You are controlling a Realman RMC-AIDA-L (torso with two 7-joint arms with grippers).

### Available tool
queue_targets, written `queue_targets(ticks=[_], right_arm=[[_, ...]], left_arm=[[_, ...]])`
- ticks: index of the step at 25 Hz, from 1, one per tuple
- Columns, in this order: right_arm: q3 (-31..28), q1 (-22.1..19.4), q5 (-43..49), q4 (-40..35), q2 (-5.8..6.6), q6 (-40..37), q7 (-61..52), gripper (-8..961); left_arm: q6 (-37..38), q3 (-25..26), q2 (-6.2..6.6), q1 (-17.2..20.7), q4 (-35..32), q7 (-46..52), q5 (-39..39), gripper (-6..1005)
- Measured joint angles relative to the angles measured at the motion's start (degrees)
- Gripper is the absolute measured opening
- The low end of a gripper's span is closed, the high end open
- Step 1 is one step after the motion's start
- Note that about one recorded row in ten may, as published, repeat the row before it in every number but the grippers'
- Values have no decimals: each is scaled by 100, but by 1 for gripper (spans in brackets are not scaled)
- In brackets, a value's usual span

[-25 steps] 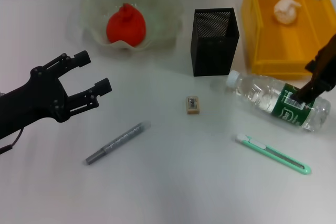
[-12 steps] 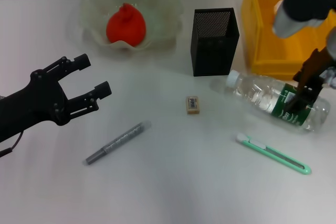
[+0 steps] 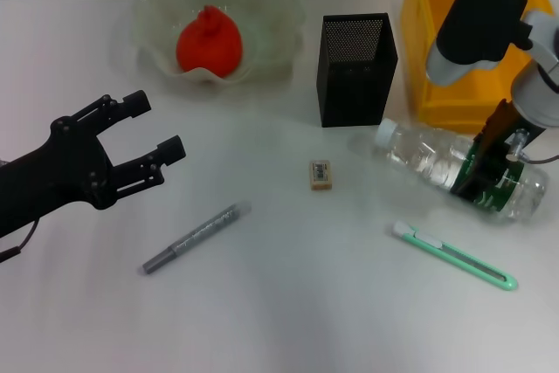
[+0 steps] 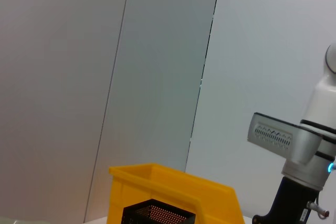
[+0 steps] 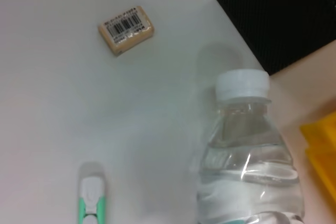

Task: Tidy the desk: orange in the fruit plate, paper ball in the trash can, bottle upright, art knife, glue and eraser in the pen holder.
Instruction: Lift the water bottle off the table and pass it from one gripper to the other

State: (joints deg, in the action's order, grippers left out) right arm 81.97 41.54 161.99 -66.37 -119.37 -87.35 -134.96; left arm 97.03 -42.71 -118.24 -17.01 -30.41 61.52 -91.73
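Note:
The bottle (image 3: 428,156) lies on its side at the right, cap toward the pen holder (image 3: 356,67). My right gripper (image 3: 485,168) is down on its green label; its grip is unclear. The right wrist view shows the bottle (image 5: 247,156), the eraser (image 5: 126,30) and the art knife's tip (image 5: 92,200). The orange (image 3: 210,41) sits in the fruit plate (image 3: 279,6). The eraser (image 3: 320,174), the glue (image 3: 196,238) and the art knife (image 3: 454,255) lie on the desk. My left gripper (image 3: 157,121) hovers open and empty at the left. The paper ball is hidden.
The yellow trash can (image 3: 463,85) stands at the back right, partly covered by my right arm (image 3: 476,19). The pen holder stands just left of it. The left wrist view shows the trash can (image 4: 173,187), the pen holder's top (image 4: 157,216) and a wall.
My right arm has swung in over the trash can, hiding the paper ball, and its gripper has come down onto the bottle's label. The left arm has not moved.

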Motion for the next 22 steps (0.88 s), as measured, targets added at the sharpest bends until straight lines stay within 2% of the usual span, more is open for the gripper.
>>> queue_targets(ticks=[9, 15, 18, 22], right_arm=[[53, 139, -9, 432, -11, 261, -45, 769], [13, 151, -22, 372, -4, 162, -65, 764], [-17, 33, -52, 33, 6, 11, -54, 761], [-52, -444, -360, -1107, 19, -338, 96, 757]], left_arm=[[-8, 0, -6, -9, 0, 0, -11, 859], [-10, 0, -6, 11, 0, 0, -9, 859], [7, 0, 0, 15, 0, 13, -10, 859], [10, 0, 7, 8, 0, 44, 1, 859]])
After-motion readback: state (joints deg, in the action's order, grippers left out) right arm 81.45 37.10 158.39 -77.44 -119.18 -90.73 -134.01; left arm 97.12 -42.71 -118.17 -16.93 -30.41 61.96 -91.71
